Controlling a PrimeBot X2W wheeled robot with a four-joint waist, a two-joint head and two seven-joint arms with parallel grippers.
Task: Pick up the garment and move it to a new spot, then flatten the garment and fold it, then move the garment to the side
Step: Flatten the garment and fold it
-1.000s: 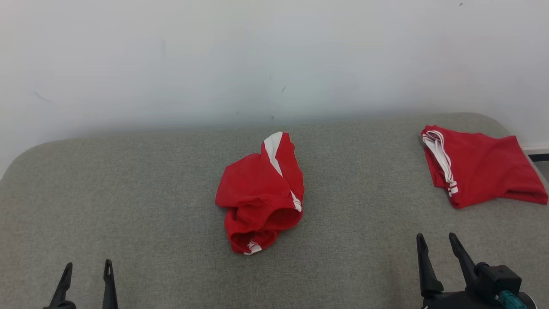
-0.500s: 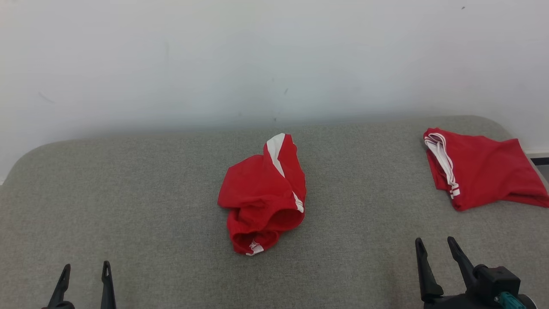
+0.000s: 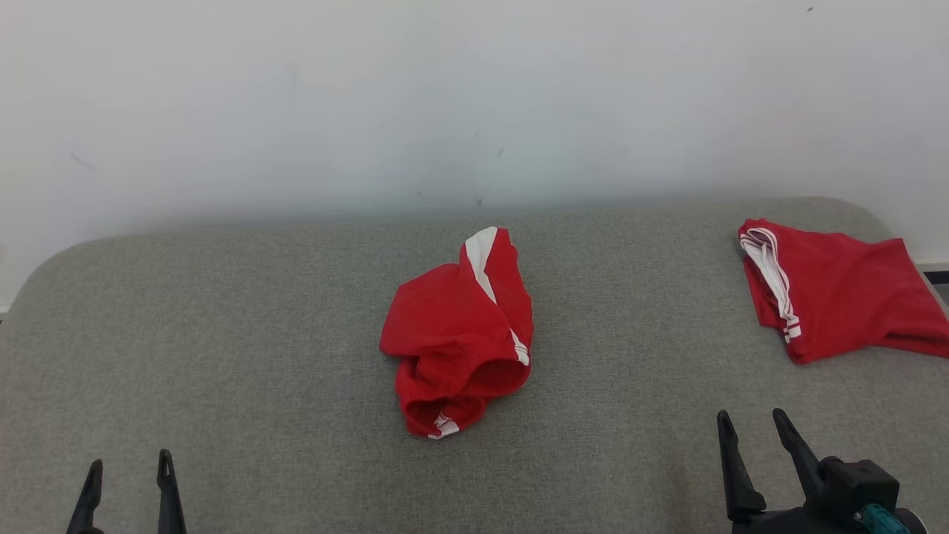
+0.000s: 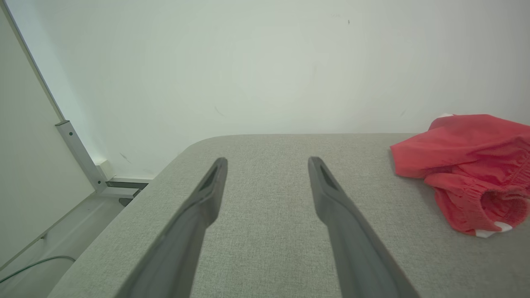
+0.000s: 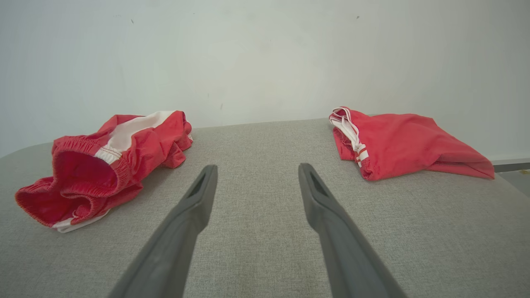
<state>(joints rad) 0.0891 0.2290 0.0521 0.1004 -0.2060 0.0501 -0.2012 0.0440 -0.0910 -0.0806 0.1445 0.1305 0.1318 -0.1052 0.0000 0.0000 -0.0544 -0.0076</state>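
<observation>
Red garment [image 3: 456, 334] is seen crumpled at the middle of the grey worktop [image 3: 259, 334], a second red garment [image 3: 838, 297] lying well apart at its right. Jaws of the left gripper [image 3: 128, 460] and right gripper [image 3: 749, 414] are spread, nothing grasped.

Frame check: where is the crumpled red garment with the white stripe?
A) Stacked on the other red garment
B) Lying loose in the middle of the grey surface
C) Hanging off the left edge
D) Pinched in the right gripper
B: the crumpled garment lies mid-surface, apart from the open left gripper and the open right gripper, and separate from the second red garment at the far right.
</observation>
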